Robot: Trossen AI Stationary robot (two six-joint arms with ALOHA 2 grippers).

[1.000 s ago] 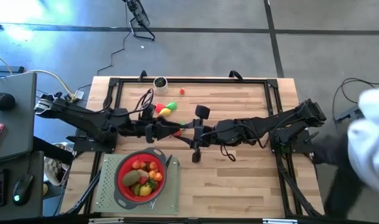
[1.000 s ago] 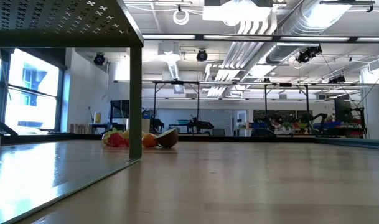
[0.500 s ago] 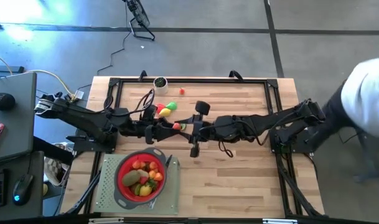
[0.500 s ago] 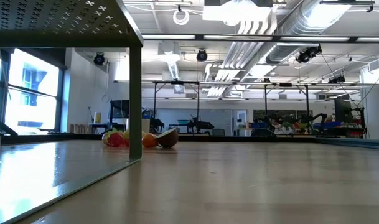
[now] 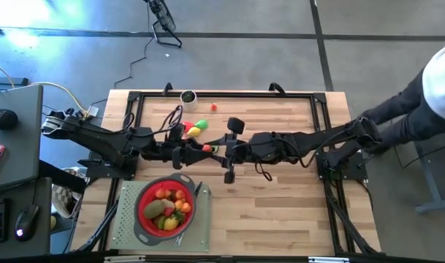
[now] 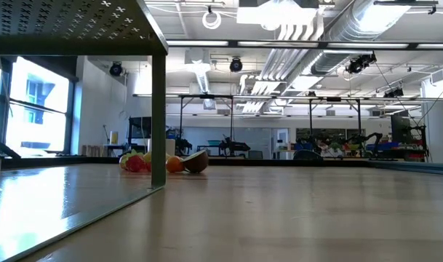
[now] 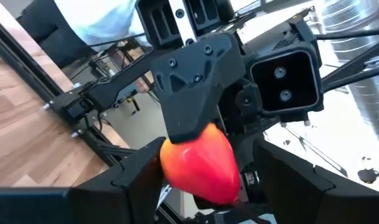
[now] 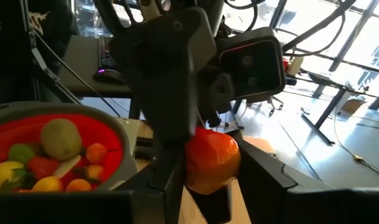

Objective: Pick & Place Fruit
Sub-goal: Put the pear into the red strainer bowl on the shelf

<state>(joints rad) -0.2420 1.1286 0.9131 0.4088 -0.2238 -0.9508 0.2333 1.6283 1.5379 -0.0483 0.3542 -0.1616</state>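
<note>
Both grippers, left gripper (image 5: 195,149) and right gripper (image 5: 221,150), meet mid-surface at one red-orange fruit (image 7: 200,163), only the right one clamped on it, with a loose fruit cluster (image 5: 193,128) just behind them and the fruit-filled red strainer (image 5: 144,218) near the front edge, a person (image 5: 434,95) beside the surface.

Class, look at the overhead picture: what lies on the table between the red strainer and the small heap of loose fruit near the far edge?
In the high view, the two grippers meet there, left gripper and right gripper, with a red-orange fruit between them, above the table, between red strainer and loose fruit.
</note>
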